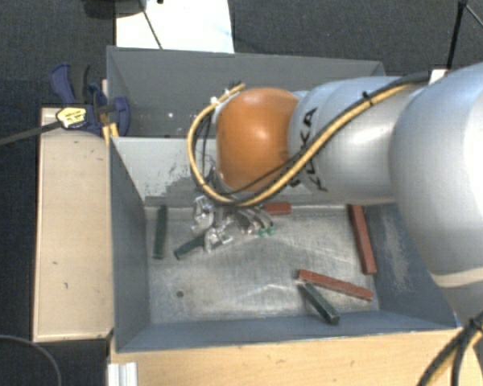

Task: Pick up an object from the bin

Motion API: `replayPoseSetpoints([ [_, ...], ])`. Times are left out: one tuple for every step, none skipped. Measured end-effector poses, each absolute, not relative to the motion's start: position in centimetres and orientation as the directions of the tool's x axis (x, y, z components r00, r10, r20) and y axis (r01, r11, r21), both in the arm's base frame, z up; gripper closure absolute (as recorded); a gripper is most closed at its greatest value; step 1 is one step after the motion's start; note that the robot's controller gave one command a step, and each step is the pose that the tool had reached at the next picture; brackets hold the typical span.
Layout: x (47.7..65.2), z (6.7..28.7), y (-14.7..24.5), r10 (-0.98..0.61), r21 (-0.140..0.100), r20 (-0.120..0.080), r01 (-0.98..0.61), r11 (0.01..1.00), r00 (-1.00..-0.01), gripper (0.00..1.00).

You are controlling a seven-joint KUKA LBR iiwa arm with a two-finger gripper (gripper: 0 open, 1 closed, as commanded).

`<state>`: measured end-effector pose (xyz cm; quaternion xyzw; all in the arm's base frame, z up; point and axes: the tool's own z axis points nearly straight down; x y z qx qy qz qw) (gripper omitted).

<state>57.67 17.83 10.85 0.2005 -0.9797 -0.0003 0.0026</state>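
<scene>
Seen from above, I, the gripper [212, 230], hang low over the grey bin's [133, 215] floor, and I cannot tell whether my jaws are apart or together. The dark green stick [188, 248] lies just beside me, toward the view's lower left. Its long axis slants up toward me, near end closest.

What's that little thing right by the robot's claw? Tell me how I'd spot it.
In the grey bin's left half, below the arm's orange cover, sits the gripper. Just left of it lies a short dark green stick, slanted. Its green neighbour lies straight along the left wall, and the reddish sticks lie farther right.
</scene>
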Motion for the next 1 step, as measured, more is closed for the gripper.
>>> replayPoseSetpoints([
  [57.85,12.85,17.88,-0.392,0.000,-0.002,-0.392,0.920,-0.920,1.00],
])
